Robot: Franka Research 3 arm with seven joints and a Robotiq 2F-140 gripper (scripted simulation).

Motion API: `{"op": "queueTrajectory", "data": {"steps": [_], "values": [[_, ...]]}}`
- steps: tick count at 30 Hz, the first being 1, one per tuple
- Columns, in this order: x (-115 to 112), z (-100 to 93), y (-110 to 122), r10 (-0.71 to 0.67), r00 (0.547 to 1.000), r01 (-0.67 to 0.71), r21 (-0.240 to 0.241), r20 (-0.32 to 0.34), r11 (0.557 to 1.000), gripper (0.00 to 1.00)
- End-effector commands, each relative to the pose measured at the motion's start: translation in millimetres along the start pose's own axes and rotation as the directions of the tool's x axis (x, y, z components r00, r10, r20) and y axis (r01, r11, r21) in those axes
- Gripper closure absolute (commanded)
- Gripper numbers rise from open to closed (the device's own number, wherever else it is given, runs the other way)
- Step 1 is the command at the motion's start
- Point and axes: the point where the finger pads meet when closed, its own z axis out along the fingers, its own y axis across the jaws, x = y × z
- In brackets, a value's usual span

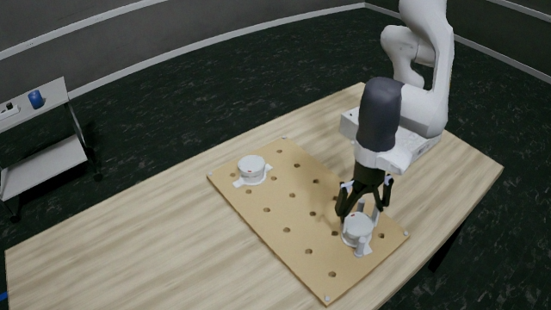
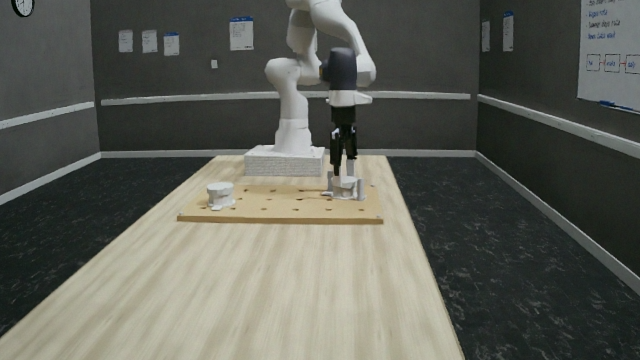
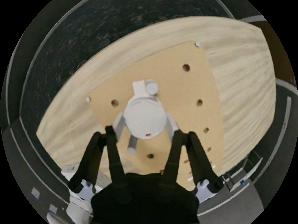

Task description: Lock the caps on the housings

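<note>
Two white housings with round caps stand upright on a tan pegboard (image 1: pixel 275 255) (image 2: pixel 280 211) (image 3: pixel 169 70). The left housing (image 1: pixel 250 169) (image 2: pixel 220 196) stands at the board's far left corner, with a red mark on its cap's side. The right housing (image 1: pixel 361 246) (image 2: pixel 345 188) stands near the board's right end. My gripper (image 1: pixel 358 216) (image 2: pixel 344 173) (image 3: pixel 144 118) points straight down over it and is open at its cap (image 1: pixel 359 226) (image 3: pixel 145 117), one finger on each side. A small red mark shows on this cap's rim.
The pegboard lies on a long wooden table (image 1: pixel 129 241) (image 2: pixel 280 280). The arm's white base block (image 1: pixel 419 144) (image 2: pixel 284 161) stands just behind the board. A side cart with a blue cup (image 1: pixel 36 99) stands far left, off the table.
</note>
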Motion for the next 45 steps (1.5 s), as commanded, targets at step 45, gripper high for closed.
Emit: {"op": "queueTrajectory", "data": {"steps": [45], "values": [[-0.1, 1.4, -1.1, 0.571, 0.821, -0.571, -0.013, 0.006, 0.821, 0.9]]}}
